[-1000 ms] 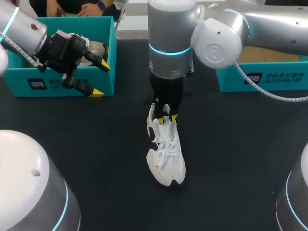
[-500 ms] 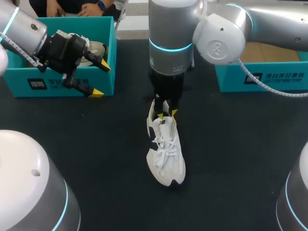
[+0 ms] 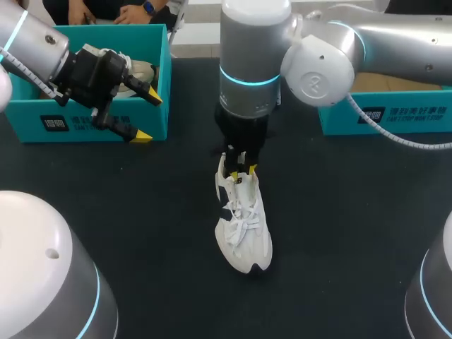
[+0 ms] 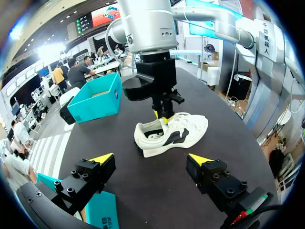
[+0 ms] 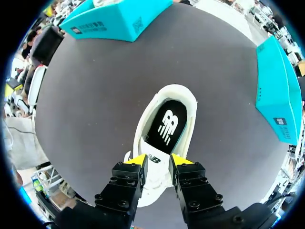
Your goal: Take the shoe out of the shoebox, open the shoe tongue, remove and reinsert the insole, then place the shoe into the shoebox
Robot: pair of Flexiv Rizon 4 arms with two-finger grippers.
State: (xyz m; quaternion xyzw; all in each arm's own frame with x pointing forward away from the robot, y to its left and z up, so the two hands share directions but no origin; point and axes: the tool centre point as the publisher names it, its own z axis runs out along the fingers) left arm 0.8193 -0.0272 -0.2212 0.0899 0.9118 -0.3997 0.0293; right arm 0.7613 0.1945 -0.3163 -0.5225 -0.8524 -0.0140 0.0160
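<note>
Overhead, the shoe (image 3: pixel 244 229) lies on the table (image 3: pixel 353 247) at mid-scene, out of both boxes, toe near and heel far. The right arm stands upright over its far end, the right gripper (image 3: pixel 243 171) pointing straight down, tips set narrowly on the tongue (image 3: pixel 241 182). The left gripper (image 3: pixel 147 116) hangs wide and empty at the near wall of the left box (image 3: pixel 70 123), which holds a second shoe (image 3: pixel 140 70); the right box (image 3: pixel 395 116) sits far right. From the left wrist, the shoe (image 4: pixel 178 131) shows side-on, well ahead of the wide left gripper (image 4: pixel 151 160), with the right gripper (image 4: pixel 162 116) pinching down at its throat. From the right wrist, the right gripper (image 5: pixel 158 161) holds the tongue (image 5: pixel 155 164) between both tips; the dark insole (image 5: pixel 167 125) lies exposed inside the collar beyond them. By judgement the shoe is light, its upper and tongue soft, its sole stiffer; the tongue suits pulling open, and the thin, floppy insole is best taken at its heel edge with the shoe braced.
</note>
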